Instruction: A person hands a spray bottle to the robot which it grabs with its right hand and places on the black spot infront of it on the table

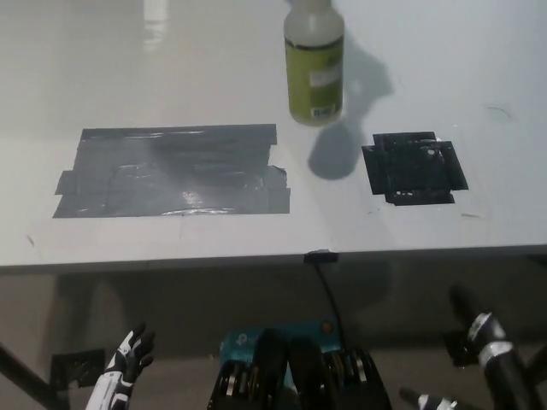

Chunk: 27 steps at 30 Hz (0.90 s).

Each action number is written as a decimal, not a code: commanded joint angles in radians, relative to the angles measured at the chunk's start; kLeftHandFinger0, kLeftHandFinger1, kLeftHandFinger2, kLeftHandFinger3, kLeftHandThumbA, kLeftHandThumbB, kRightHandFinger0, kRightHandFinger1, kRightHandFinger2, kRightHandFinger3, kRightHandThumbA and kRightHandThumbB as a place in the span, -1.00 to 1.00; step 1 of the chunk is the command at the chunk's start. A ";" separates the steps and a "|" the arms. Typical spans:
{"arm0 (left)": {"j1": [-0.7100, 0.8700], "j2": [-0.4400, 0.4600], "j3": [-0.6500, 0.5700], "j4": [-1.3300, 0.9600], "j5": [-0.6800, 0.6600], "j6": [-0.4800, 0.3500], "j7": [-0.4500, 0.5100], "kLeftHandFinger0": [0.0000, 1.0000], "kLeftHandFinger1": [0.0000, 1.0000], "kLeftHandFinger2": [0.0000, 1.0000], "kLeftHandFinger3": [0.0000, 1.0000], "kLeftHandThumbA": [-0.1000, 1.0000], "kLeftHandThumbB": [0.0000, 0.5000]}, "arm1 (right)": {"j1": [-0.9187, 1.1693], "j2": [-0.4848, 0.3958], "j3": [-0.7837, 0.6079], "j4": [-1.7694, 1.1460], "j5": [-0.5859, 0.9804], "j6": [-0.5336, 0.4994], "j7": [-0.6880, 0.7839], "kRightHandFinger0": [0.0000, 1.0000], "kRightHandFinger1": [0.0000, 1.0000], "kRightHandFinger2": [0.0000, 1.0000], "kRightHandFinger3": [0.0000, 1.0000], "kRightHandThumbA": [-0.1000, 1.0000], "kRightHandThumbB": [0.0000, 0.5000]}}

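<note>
While the white left hand hangs low at the near left, below the counter edge, holding nothing with fingers a little apart, a grey tape patch lies on the counter. Farther right, the spray bottle is at the far side, with its top out of view. Right of its shadow lies the black spot. At the near right is the black right hand; I cannot tell its state.

No text can be read anywhere from here. The spray bottle, standing above the black spot and to its left, carries a yellow-green label with a small pale patch near its lower edge, but the print on it is too blurred to make out.
</note>
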 commanded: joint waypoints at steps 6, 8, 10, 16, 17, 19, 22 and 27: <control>0.015 0.002 -0.001 -0.021 0.000 -0.048 -0.005 1.00 1.00 1.00 1.00 0.92 -0.06 | -0.320 -0.022 -0.085 -0.089 0.031 0.299 -0.006 1.00 1.00 1.00 1.00 1.00 0.54; 0.013 -0.002 -0.002 -0.019 0.000 -0.053 -0.004 1.00 1.00 1.00 1.00 0.92 -0.07 | -0.370 -0.030 -0.092 -0.081 0.047 0.350 0.002 1.00 1.00 1.00 1.00 1.00 0.52; 0.014 -0.002 -0.003 -0.017 0.001 -0.057 -0.004 1.00 1.00 1.00 1.00 0.93 -0.05 | -0.480 -0.031 -0.095 -0.019 0.067 0.426 0.008 1.00 1.00 1.00 1.00 1.00 0.46; 0.012 -0.002 -0.002 -0.015 0.001 -0.063 -0.003 1.00 1.00 1.00 1.00 0.94 -0.05 | -0.694 -0.041 -0.065 0.182 0.029 0.484 0.032 1.00 1.00 1.00 1.00 1.00 0.59; 0.012 -0.002 -0.002 -0.015 0.003 -0.063 -0.003 1.00 1.00 1.00 1.00 0.95 -0.05 | -0.722 -0.040 -0.058 0.212 0.022 0.488 0.034 1.00 1.00 1.00 1.00 1.00 0.50; 0.010 -0.003 -0.002 -0.018 0.006 -0.059 -0.001 1.00 1.00 1.00 1.00 0.95 -0.08 | -0.774 -0.036 -0.047 0.250 0.017 0.521 0.037 1.00 1.00 1.00 1.00 1.00 0.58; 0.007 -0.004 -0.002 -0.022 0.003 -0.058 -0.004 1.00 1.00 1.00 1.00 0.94 -0.09 | -0.882 -0.021 -0.021 0.342 -0.012 0.583 0.026 1.00 1.00 1.00 1.00 1.00 0.71; 0.005 -0.004 0.000 -0.032 0.000 -0.049 -0.004 1.00 1.00 1.00 1.00 0.92 -0.16 | -1.018 0.003 -0.011 0.513 -0.024 0.599 -0.002 1.00 1.00 1.00 1.00 1.00 0.76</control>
